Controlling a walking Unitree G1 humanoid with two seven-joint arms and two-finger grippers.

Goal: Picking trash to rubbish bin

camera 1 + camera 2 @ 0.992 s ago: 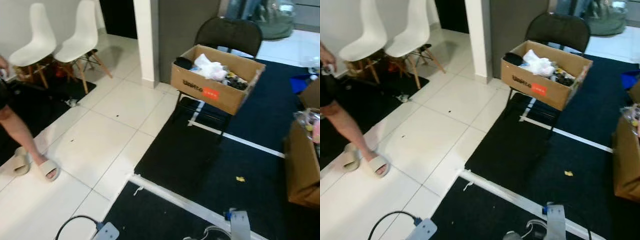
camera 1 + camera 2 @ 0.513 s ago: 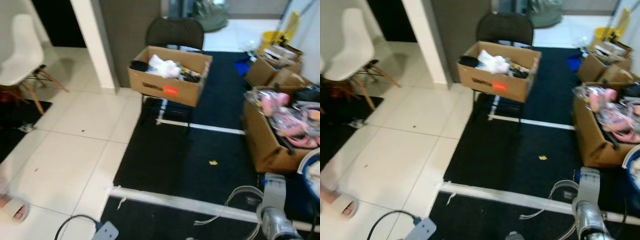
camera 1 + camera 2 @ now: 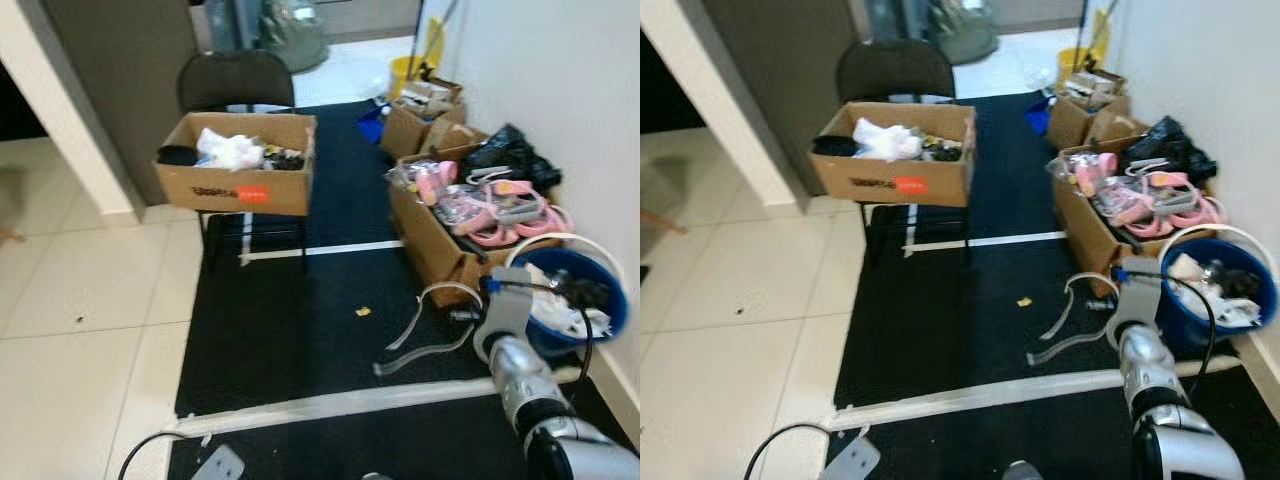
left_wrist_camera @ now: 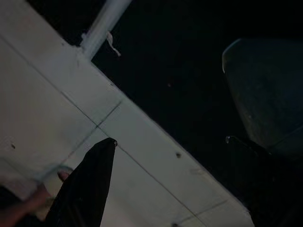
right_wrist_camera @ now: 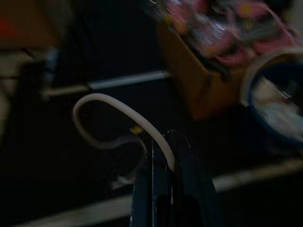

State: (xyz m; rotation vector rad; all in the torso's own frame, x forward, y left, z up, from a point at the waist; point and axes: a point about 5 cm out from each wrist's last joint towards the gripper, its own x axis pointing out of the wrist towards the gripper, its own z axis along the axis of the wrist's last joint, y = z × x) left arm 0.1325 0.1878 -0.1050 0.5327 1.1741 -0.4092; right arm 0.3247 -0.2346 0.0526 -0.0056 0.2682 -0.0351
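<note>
- Reaching forward over the black mat [image 3: 300, 330], the right gripper [image 5: 162, 163] has its two dark fingers pressed together around a long white strip [image 5: 120, 111] of trash.
- From the pinch, the strip loops upward, then hangs down above the mat toward the white tape line [image 3: 990, 392].
- Just right of the arm stands the blue rubbish bin [image 3: 1185, 330] with a white rim, scraps already lying inside it, close against the wall.
- Beside the bin sits an open cardboard box [image 3: 430, 245] crammed with pink items.
- A small yellow scrap [image 3: 364, 311] lies on the mat, apart from the strip.
- Farther back, another cardboard box [image 3: 240, 165] rests on a black chair [image 3: 235, 80].
- The left gripper [image 4: 161, 184] hangs over pale floor tiles [image 4: 57, 104]; its fingers are spread wide.
</note>
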